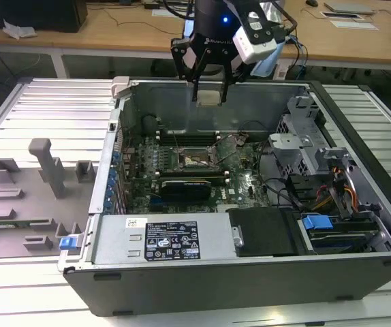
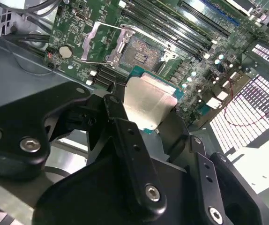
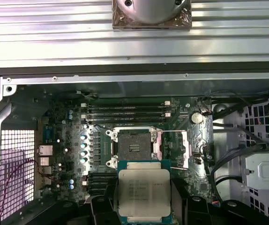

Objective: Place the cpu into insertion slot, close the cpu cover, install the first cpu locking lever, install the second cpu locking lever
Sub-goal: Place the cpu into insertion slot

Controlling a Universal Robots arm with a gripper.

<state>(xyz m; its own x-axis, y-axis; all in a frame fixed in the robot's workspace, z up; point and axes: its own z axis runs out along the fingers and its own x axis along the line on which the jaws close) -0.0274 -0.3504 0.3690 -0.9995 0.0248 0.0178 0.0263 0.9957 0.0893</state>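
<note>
My gripper (image 1: pixel 210 94) hangs above the back of the open computer case, shut on the cpu (image 1: pixel 210 99) by two opposite edges. In both wrist views the cpu (image 3: pixel 144 190) (image 2: pixel 149 101) shows its dull silver top and teal rim between the black fingers (image 3: pixel 101 208). The insertion slot (image 1: pixel 194 161) (image 3: pixel 133 148) (image 2: pixel 143 53) lies bare on the green board below, well apart from the chip. Its cpu cover (image 3: pixel 173 149) (image 2: pixel 103 43), a silver frame plate, is swung open beside the socket.
Long black memory slots (image 3: pixel 125 112) run beside the socket, and a black card (image 1: pixel 185 185) sits in front of it. A power supply (image 1: pixel 161 238) and drive cage (image 1: pixel 301 146) fill the case's front and the exterior view's right. A grey fixture tray (image 1: pixel 32 197) lies outside.
</note>
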